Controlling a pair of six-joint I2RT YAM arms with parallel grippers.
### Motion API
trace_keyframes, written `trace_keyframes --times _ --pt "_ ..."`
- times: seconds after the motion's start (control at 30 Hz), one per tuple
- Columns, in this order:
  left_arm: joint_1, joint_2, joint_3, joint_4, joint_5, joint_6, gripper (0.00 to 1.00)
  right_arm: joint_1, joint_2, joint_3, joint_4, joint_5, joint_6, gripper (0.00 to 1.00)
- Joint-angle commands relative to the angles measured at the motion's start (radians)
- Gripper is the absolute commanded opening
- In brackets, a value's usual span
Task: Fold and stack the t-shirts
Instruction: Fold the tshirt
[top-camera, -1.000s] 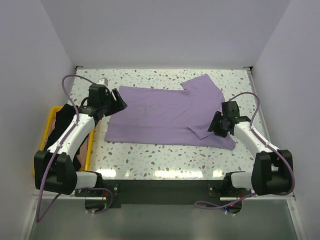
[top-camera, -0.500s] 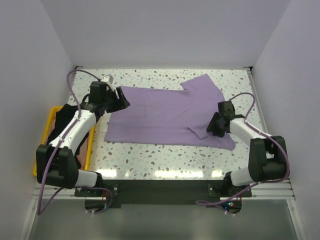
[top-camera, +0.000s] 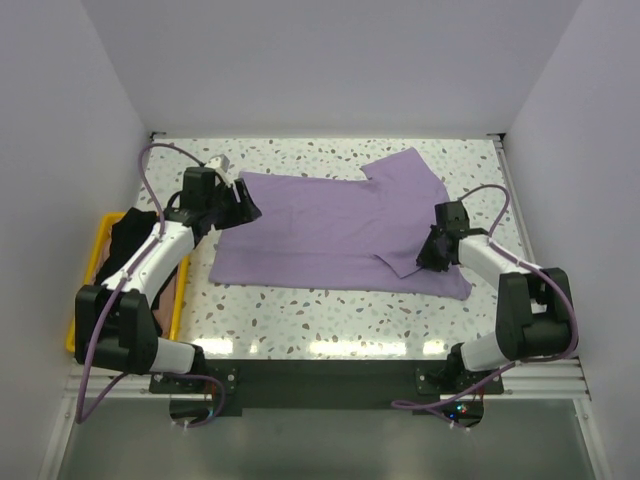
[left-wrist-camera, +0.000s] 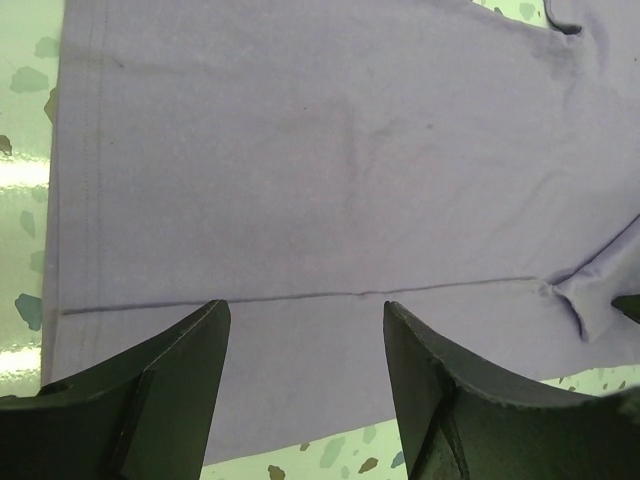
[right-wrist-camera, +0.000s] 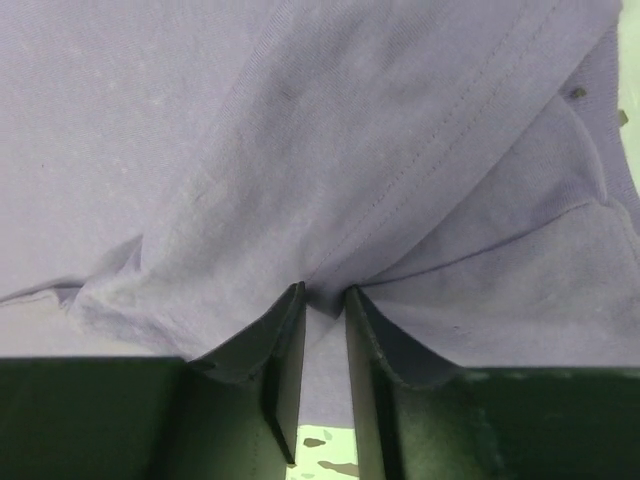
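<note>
The lavender t-shirt (top-camera: 330, 225) lies spread on the table (top-camera: 300, 310), and the black t-shirt (top-camera: 125, 235) sits in the yellow crate (top-camera: 178, 305). My right gripper (right-wrist-camera: 322, 297) pinches a thin ridge of the folded sleeve. My left gripper (left-wrist-camera: 305, 330) hangs wide apart over the shirt's left edge, holding nothing. With so little cloth gripped, a lift could let it slip, or drag one side askew.

We see a white tabletop flecked with grey and brown specks (top-camera: 300, 300), enclosed by plain white walls (top-camera: 330, 70) at the back and on both sides. A yellow plastic crate (top-camera: 92, 262) sits along the tabletop's left edge. A flat black plate (top-camera: 330, 375) runs along the near edge, with a grey metal surface (top-camera: 330, 440) below it.
</note>
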Motion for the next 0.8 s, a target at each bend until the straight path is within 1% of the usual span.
trace_keyframes --times 0.0,0.07,0.1,0.2,0.37,0.77 --pt "-0.004 -0.001 -0.001 0.041 0.014 0.028 0.68 0.003 0.012 0.049 0.03 0.031 0.007 0.19" --pt "-0.004 -0.001 -0.002 0.043 0.014 0.029 0.68 0.003 0.021 0.057 0.03 0.031 0.007 0.13" --pt "-0.004 -0.001 -0.002 0.041 0.013 0.029 0.68 0.002 0.023 0.06 0.03 0.031 0.005 0.08" --pt "-0.004 -0.003 -0.002 0.038 0.013 0.031 0.68 0.003 0.028 0.082 0.024 0.027 0.007 0.03" --pt "-0.004 -0.001 -0.005 0.04 0.011 0.034 0.68 0.003 0.054 0.146 0.012 0.02 0.005 0.0" --pt "-0.004 0.006 -0.008 0.04 0.019 0.04 0.68 0.003 0.213 0.324 -0.002 -0.007 0.011 0.0"
